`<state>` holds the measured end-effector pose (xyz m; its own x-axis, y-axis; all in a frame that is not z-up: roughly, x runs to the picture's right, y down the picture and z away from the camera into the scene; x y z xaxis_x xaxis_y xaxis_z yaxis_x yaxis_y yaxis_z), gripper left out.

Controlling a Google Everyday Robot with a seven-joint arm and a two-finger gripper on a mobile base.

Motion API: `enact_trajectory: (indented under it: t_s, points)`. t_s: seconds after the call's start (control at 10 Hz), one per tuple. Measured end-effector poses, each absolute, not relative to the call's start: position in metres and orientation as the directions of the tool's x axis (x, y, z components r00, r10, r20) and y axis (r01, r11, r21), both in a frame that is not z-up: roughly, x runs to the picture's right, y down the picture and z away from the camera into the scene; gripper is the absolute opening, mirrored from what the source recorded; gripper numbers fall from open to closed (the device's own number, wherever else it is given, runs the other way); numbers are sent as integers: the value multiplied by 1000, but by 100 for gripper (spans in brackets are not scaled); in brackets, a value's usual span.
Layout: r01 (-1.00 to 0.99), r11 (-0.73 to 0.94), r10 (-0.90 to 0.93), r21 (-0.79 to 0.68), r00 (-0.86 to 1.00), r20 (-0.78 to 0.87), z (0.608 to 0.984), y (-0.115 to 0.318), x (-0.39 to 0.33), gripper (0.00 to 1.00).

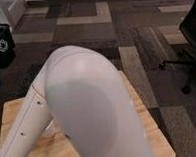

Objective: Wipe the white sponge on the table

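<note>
My large white arm fills the middle of the camera view and covers most of the table, a small light-wood top with plank grain. Only the table's left corner, right edge and a patch between the arm's two links show around the arm. The white sponge is hidden or out of view. The gripper is not in view; it lies somewhere behind or below the arm.
A black bin with a recycling mark stands at the far left on the patterned carpet. A black office chair base is at the right. Brown and grey carpet tiles stretch behind the table.
</note>
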<state>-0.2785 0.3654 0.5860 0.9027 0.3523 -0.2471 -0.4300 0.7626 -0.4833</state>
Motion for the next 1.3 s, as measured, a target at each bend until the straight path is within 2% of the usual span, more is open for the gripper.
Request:
enact_trajectory:
  t_s: [0.3,0.7,1.0,1.3]
  points:
    - [-507,731,390,-457,860,-330,575,382,-245,0]
    - [-518,702,397,-488,855,-335,579,394,-246,0]
    - [-486,714,385,-504,874,-297,596,374,-256,0]
    - [-426,762,344,-488,904,-253,611,333,-263,0]
